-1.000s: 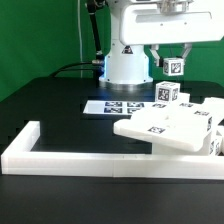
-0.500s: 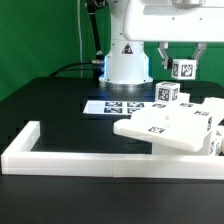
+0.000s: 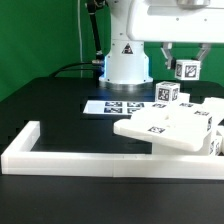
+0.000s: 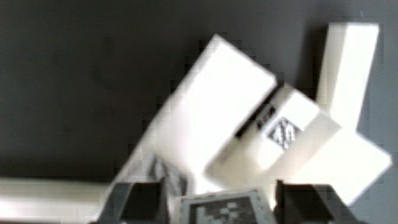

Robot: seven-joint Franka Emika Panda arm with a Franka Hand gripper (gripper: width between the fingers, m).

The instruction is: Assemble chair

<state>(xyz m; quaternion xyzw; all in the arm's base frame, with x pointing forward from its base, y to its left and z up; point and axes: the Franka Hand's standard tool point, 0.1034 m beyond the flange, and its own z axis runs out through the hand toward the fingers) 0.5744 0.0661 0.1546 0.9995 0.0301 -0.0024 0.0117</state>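
Chair parts [image 3: 170, 127]: matte white, bearing black-and-white square tags. Table [image 3: 60, 100]: black. Border rail [image 3: 70, 158]: plain white. Marker board [image 3: 115, 106]: white, black-patterned tags. Backdrop [image 3: 40, 35]: green.

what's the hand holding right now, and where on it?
The hand is shut on a small tagged chair part, lifted clear of the chair seat slab. The fingers clamp its opposite sides near one end, tagged face between them.

No words, brands or numbers can be read. The only signs are a warning triangle on the robot's base and black-and-white square tags: on the chair parts [image 3: 168, 128], on the small part [image 3: 186, 69] above them, and on the marker board [image 3: 112, 106] lying on the table.
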